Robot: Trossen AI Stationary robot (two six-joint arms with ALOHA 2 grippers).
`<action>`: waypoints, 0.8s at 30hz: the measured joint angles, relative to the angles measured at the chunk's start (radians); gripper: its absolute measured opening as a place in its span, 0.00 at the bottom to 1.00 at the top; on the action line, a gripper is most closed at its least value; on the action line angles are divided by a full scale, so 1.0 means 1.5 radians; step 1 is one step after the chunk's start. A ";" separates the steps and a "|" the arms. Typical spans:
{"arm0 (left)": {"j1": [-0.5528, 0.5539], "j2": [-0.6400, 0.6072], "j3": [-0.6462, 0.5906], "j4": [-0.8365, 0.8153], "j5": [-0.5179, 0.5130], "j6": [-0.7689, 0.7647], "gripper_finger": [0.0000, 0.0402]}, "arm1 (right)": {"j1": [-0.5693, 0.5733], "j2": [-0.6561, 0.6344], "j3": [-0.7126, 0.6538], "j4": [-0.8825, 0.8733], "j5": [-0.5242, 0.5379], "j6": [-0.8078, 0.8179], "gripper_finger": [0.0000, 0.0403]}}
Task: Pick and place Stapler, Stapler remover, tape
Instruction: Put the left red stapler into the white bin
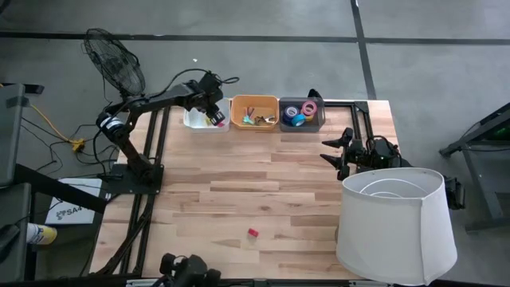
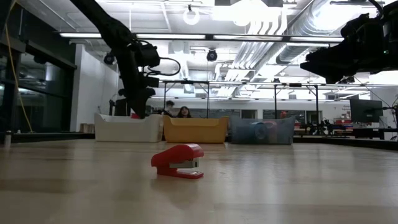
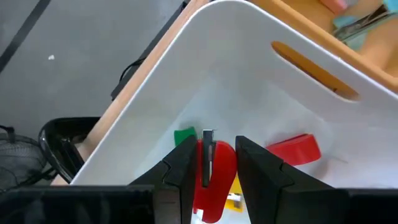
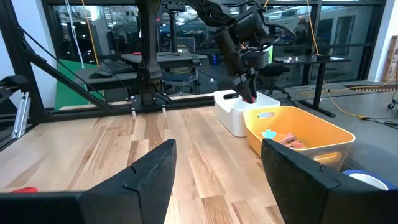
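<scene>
Stapler (image 3: pixel 211 171), red: pinched between fingers (image 3: pixel 180 171) of left gripper (image 3: pixel 211 167), hanging inside white bin (image 1: pixel 197 121) at far edge of tabletop (image 1: pixel 263 191).
Also in white bin: second red stapler (image 3: pixel 295 149), green piece (image 3: pixel 184 136), yellow piece under the held one.
Orange bin (image 1: pixel 254 112), just beside white bin: small mixed items, likely staple removers.
Clear bin (image 1: pixel 301 113), next along: tape (image 1: pixel 296 112) rolls in blue, pink, purple.
Loose stapler (image 1: pixel 253 233): red, alone on near tabletop, well apart from bins.
Right gripper (image 4: pixel 217 165): waiting above right side of tabletop, fingers spread, holding nothing.
Step in hand, as judged: placing stapler in white bin.
Next move calls for: spreading left fingers to drop it, lifting clear of bin wall, then going for loose stapler.
</scene>
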 joint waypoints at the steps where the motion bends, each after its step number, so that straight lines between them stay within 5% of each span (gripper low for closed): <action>1: 0.000 0.000 0.000 0.000 0.000 -0.005 0.24 | 0.000 0.000 0.000 0.000 0.000 0.000 0.56; 15: -0.001 0.000 0.000 -0.003 -0.002 -0.004 0.27 | 0.000 0.000 0.000 0.000 0.000 0.000 0.56; 24: -0.001 0.000 0.000 -0.003 -0.003 -0.003 0.42 | 0.000 0.000 0.000 0.000 0.000 0.000 0.56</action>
